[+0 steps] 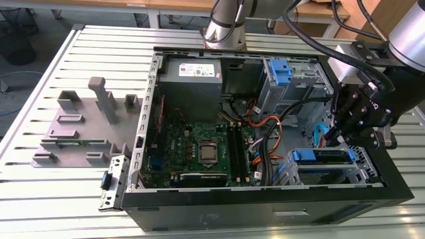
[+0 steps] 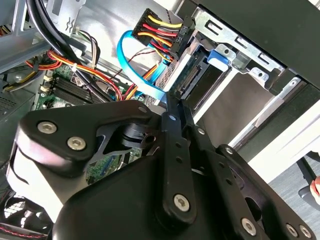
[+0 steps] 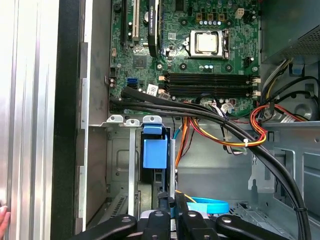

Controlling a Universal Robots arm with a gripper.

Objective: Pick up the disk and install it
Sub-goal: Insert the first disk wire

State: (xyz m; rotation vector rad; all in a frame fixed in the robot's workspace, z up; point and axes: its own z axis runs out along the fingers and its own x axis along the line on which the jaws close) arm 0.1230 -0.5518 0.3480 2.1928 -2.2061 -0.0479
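Exterior view showed the open PC case [image 1: 232,205] lying on the slotted worktop [image 1: 53,199], w/ the pincer [image 1: 342,142] hanging inside it, just above the drive cage [image 1: 359,172] at the exterior view's right. The disk [image 1: 324,156] was not in the pincer. It sat in that cage, w/ its blue rail visible on top.

In the second wrist view the disk [image 2: 194,79] showed its connector end btw. the cage walls. The pincer [image 2: 172,102] tip was just beside it; if they touched, I could not tell. Its fingers were brought together, approx. fully closed, and nothing was held btw. them. The first wrist view gave the same impression of the pincer [image 3: 170,197].

My judgement: the pick-up part was done and the install step was in hand, prob. near its end, w/ the closed pincer placed as for pressing the disk home. If the disk was fully seated, the pictures did not say.

Any further move here called for a short, straight push along the rails w/ little force. The blue data cable [image 2: 131,65] and the power plug [image 2: 167,35] w/ its coloured wires hung just beside the connector end, so the pincer had to avoid catching them.
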